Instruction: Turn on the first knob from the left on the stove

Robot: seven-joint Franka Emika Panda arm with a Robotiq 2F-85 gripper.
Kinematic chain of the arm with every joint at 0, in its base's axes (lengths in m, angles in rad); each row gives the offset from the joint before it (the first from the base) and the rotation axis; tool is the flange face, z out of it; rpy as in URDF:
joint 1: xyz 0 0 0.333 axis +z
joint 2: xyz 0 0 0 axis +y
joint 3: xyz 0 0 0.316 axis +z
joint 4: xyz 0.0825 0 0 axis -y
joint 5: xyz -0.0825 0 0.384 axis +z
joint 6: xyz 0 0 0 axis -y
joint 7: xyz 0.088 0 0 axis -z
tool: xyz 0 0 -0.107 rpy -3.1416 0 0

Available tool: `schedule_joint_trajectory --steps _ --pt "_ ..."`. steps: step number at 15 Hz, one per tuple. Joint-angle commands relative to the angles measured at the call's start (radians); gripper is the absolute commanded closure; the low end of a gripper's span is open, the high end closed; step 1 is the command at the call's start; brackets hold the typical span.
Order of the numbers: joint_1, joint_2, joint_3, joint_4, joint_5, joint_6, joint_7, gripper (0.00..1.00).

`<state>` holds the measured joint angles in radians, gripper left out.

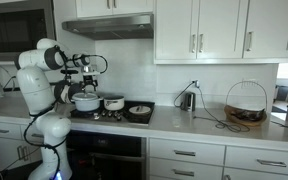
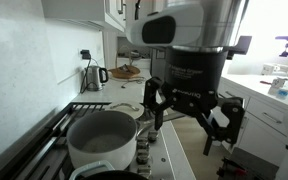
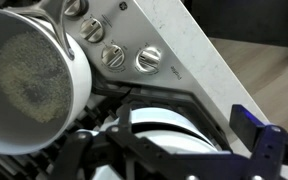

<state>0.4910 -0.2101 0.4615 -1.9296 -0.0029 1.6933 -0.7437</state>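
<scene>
The stove is a cooktop with black grates set in the counter. In the wrist view its front panel carries a row of several round silver knobs, the nearest one at the row's end. My gripper hangs above the stove's front edge with its fingers spread apart and nothing between them. It also shows in an exterior view over the pots and in the wrist view, a short way from the knobs and not touching them.
A large white pot stands on the front burner beside the knobs. A second pot and a pale pot lid sit further along. A kettle and a wire basket are on the counter. A range hood hangs above.
</scene>
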Motion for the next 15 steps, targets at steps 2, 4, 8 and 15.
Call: schedule_joint_trajectory --steps 2,4,8,15 --pt "-0.007 -0.12 -0.039 -0.115 0.047 0.142 0.141 0.0" --pt "0.006 -0.075 -0.043 -0.07 0.028 0.115 0.124 0.0" --pt "0.009 -0.107 -0.051 -0.115 0.032 0.164 0.163 0.0" --pt "0.009 -0.109 -0.052 -0.119 0.033 0.167 0.163 0.0"
